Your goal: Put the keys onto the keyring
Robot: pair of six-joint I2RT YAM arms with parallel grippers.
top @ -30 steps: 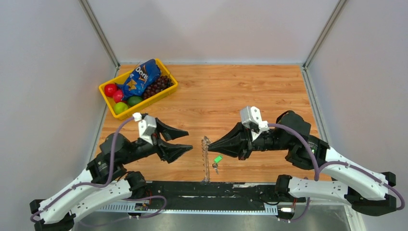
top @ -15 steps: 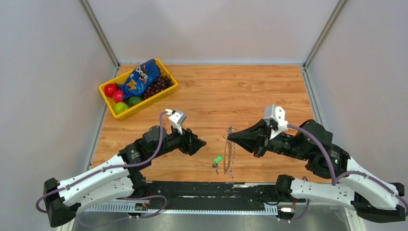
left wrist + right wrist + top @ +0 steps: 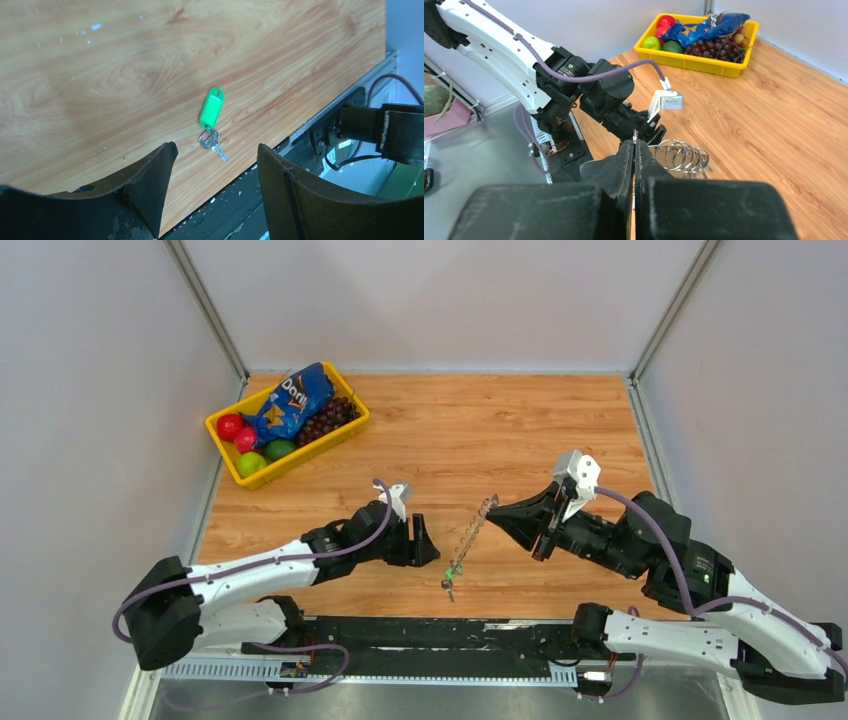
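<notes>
Grip status: the right fingers are clenched on the rim of the large, thin, silvery metal keyring. In the right wrist view a thin wire sits pinched between the two closed tips. A cluster of small silver loops on the hoop lies just beyond them. From above, the keyring appears edge-on and tilted, with its upper end at the right fingers and its lower end toward the near edge of the surface.

The left fingers are released, spread wide and grasping nothing. They sit close above the light wood-grain surface, near the keyring on its left and not touching it.

The small silvery keys with a bright green plastic tag lie flat on the surface close to its near edge, between the two arms. In the left wrist view they lie ahead of the gap between the spread tips, touching neither, with the tag on the side away from the near edge. Whether the lower end of the keyring touches the keys cannot be told.

A yellow plastic tray stands at the far left corner, well apart. It holds a blue snack bag, red fruit, green fruit and dark grapes.
</notes>
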